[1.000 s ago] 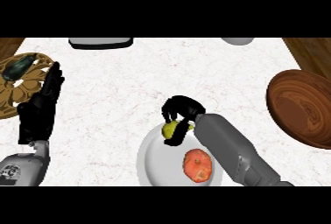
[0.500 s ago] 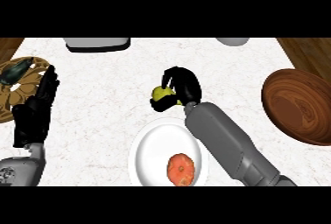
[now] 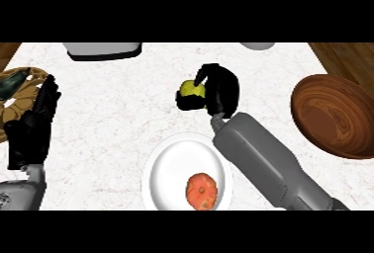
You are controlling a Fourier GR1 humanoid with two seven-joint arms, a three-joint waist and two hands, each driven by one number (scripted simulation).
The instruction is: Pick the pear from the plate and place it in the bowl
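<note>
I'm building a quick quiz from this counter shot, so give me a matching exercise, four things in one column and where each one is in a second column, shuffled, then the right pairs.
Things:
1. pear
2. orange fruit
3. wooden bowl
4. left hand

Places or states:
A. lying on the white plate
B. open, fingers up, near the view's left edge
C. held in the right hand, above the counter
D. empty, at the view's right edge

Pairs: 1-C, 2-A, 3-D, 4-B
</note>
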